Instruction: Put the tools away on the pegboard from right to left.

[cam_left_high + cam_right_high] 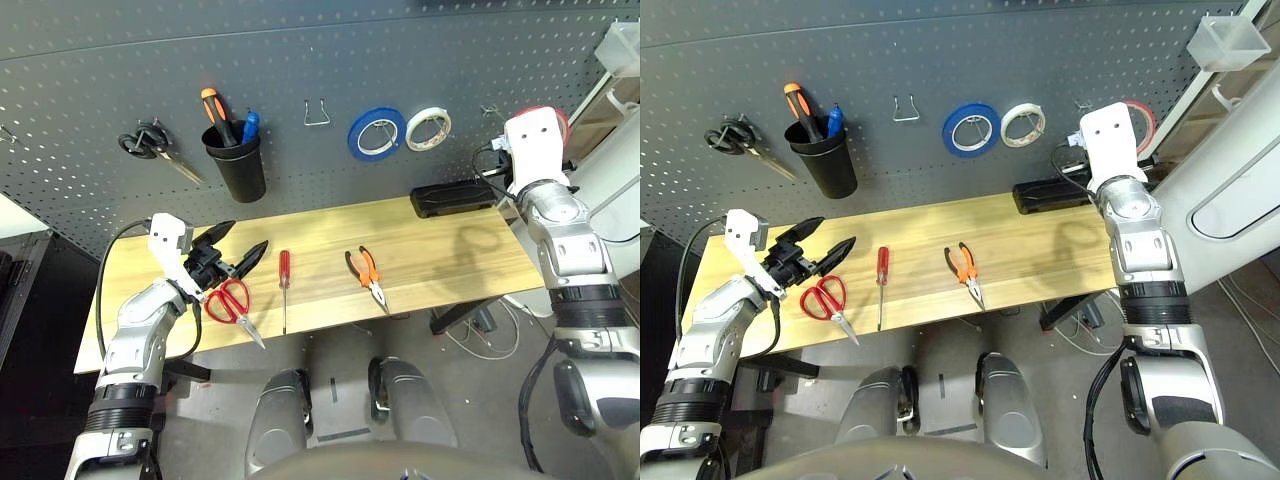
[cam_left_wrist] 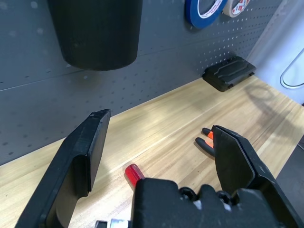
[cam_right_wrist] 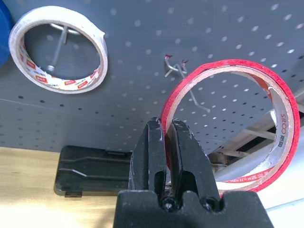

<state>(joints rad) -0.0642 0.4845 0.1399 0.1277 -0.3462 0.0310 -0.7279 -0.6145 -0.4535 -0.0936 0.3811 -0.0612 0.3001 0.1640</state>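
Observation:
My right gripper is raised against the pegboard at its far right, shut on the rim of the thin red tape ring. A metal hook shows through the ring's opening; whether the ring rests on it I cannot tell. On the table lie the orange-and-black pliers, the slim red-handled screwdriver and the red-handled scissors. My left gripper hovers open high above the table, behind the scissors, holding nothing.
The pegboard carries black-handled scissors, a black cup with tools in it, a bare hook, a blue tape roll and a white one. A black box sits at the wooden table's back right.

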